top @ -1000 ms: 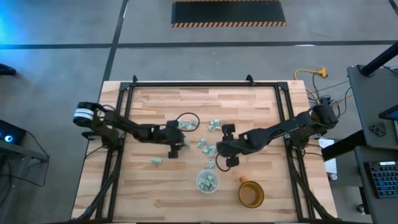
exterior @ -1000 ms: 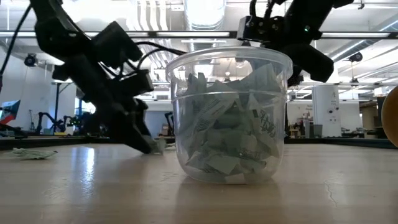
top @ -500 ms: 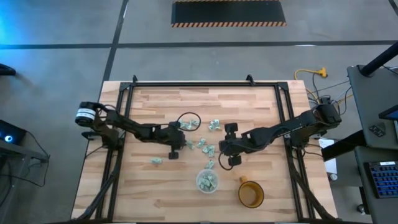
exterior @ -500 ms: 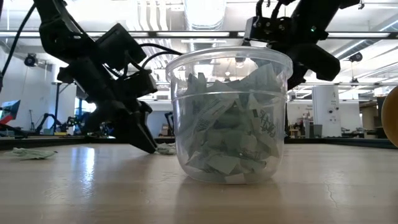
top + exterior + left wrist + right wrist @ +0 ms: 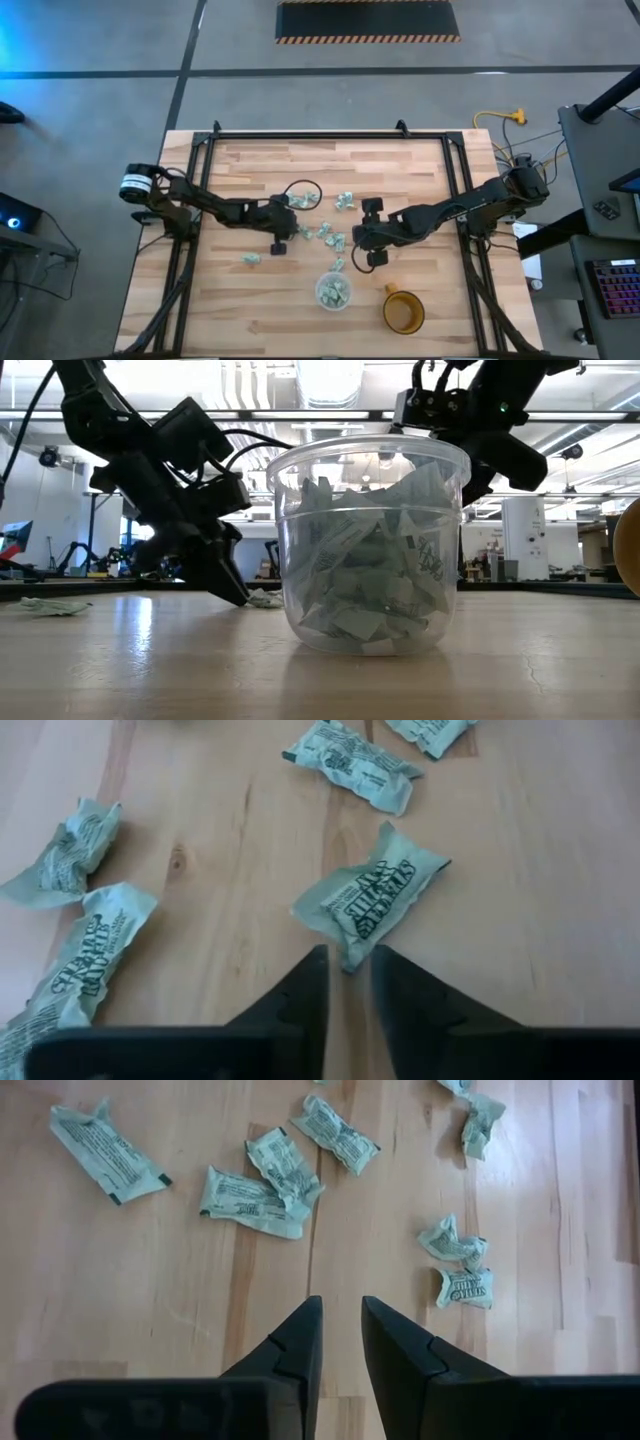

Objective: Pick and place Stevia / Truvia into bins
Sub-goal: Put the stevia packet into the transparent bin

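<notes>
Pale green Stevia sachets (image 5: pixel 326 233) lie loose on the wooden table between the two arms. One more sachet (image 5: pixel 251 259) lies apart toward the near left. The clear cup (image 5: pixel 334 291) stands near the near edge, filled with sachets (image 5: pixel 368 570). My left gripper (image 5: pixel 350 958) is low at the table (image 5: pixel 293 229), slightly open at one sachet (image 5: pixel 375 900). My right gripper (image 5: pixel 342 1310) hovers slightly open above the bare wood (image 5: pixel 347 240), with several sachets (image 5: pixel 262 1190) ahead of it. My left gripper has its two fingertips parted at one corner of the sachet. It comes slanting down from the table's left. The rest of the sachet lies flat on the wood ahead of the fingers.
An amber mug (image 5: pixel 403 312) stands right of the cup near the near edge. A black cable loops out from the left gripper. Dark frame rails (image 5: pixel 200 200) run along the table's left and right sides.
My left gripper has barely moved, and the sachet at its tips now shows in front of it.
</notes>
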Controlling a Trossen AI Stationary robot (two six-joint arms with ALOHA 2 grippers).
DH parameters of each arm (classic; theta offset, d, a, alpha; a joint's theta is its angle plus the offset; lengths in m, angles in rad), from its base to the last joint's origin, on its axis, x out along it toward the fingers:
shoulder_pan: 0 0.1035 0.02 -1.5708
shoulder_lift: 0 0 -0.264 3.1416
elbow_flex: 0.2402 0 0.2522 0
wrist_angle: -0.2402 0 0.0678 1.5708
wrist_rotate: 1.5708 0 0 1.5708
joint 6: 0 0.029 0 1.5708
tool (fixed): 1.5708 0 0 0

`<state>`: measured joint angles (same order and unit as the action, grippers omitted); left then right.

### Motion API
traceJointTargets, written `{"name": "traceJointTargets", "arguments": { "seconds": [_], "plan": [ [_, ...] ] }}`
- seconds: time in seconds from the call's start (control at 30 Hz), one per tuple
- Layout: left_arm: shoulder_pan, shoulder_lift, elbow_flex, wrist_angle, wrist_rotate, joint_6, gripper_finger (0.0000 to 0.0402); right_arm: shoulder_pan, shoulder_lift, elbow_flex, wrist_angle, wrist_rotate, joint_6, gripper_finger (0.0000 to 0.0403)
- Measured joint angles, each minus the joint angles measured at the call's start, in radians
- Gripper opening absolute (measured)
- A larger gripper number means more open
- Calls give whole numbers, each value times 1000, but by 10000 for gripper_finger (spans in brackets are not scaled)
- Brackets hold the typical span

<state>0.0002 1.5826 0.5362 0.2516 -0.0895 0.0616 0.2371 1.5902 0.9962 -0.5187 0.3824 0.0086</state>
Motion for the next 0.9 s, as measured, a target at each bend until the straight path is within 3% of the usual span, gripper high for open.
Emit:
{"name": "traceJointTargets", "arguments": {
  "seconds": [0.23, 0.4, 0.6, 0.9],
  "plan": [
    [1, 0, 0, 21, -5, -3, 160, 0, 0, -4, 2, -1, 0, 65],
    [0, 0, 0, 83, 18, -3, 204, 0, 0, -4, 5, -1, 0, 64],
    [0, 7, 1, 88, 27, -3, 219, 0, 0, -5, 17, -1, 0, 63],
    [0, 87, 4, 227, 26, 32, 220, -1, 0, -5, 39, -51, -8, 60]
  ]
}}
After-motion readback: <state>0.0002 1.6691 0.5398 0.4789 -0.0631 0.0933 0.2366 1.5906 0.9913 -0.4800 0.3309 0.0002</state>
